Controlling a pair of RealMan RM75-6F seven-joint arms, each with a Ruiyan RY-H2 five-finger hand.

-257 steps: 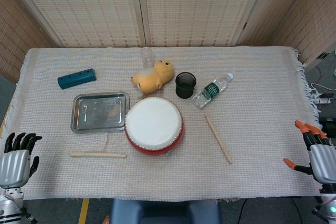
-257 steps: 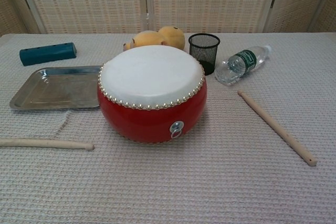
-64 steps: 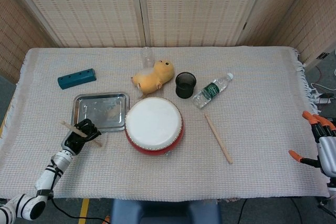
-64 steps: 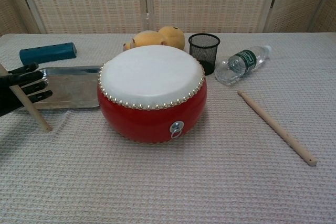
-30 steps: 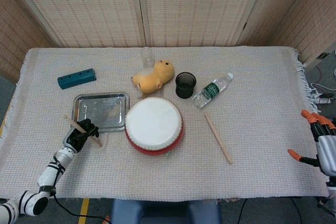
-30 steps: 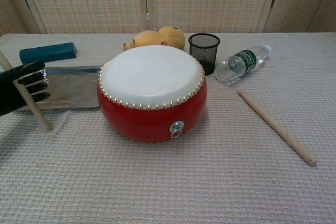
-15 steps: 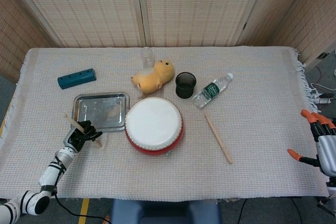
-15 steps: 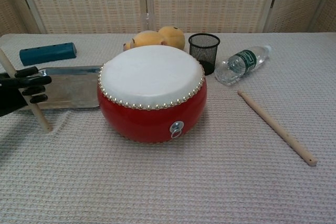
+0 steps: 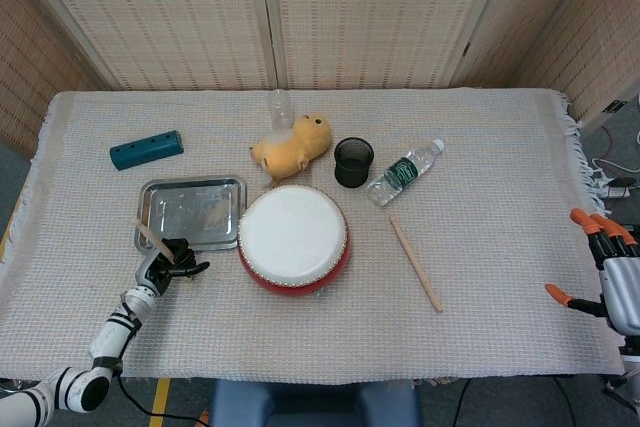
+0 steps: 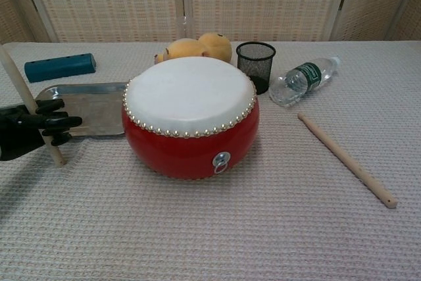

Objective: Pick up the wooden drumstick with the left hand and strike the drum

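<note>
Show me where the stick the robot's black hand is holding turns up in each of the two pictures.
Head view: the held drumstick is low on the left, in the left hand, beside the metal tray.
Chest view: at the far left edge, standing steeply.
Shared landmark: the red drum, to its right.

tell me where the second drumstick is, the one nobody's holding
The loose drumstick lies flat on the cloth to the right of the red drum in the head view, just below the water bottle, apart from both.

Pale matt wooden drumstick (image 10: 26, 100); glossy red drum (image 10: 191, 115) with smooth white skin; shiny metal tray (image 9: 190, 212); rough woven cloth (image 9: 480, 207).
</note>
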